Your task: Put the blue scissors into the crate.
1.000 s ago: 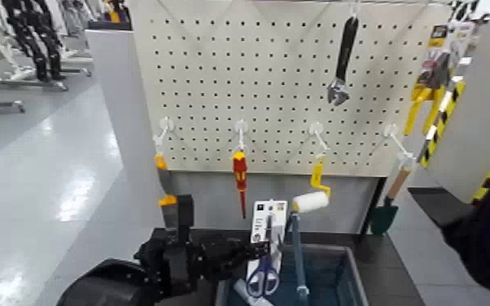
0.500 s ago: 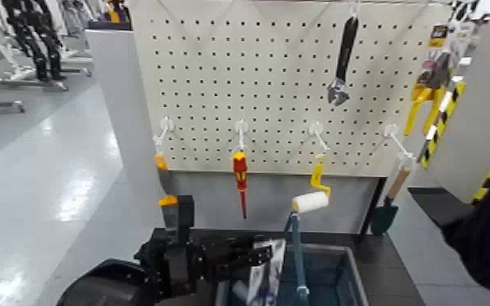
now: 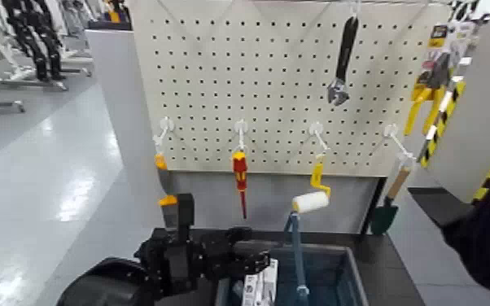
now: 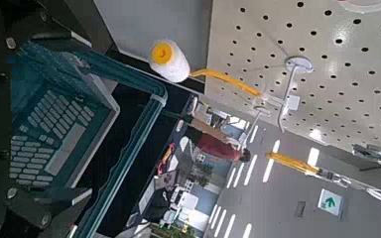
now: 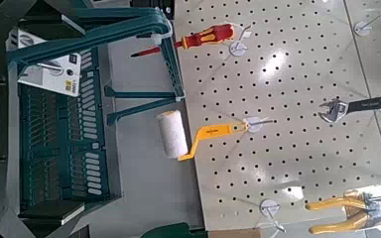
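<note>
One card, the blue scissors point(image 3: 261, 291), stands tilted inside the crate point(image 3: 354, 268) by its left wall, just beside the left gripper point(image 3: 252, 259); its jaws are opening. Risk: it snags on withdrawal. Right gripper unseen.

crate point(image 5: 60, 149): teal-blue, ribbed grid walls. scissors card point(image 3: 260, 286): white with dark print. pegboard point(image 3: 281, 81): cream, regular dark holes. screwdriver point(image 3: 239, 175): red and yellow. paint roller point(image 3: 311, 201): white sleeve, yellow handle.
</note>
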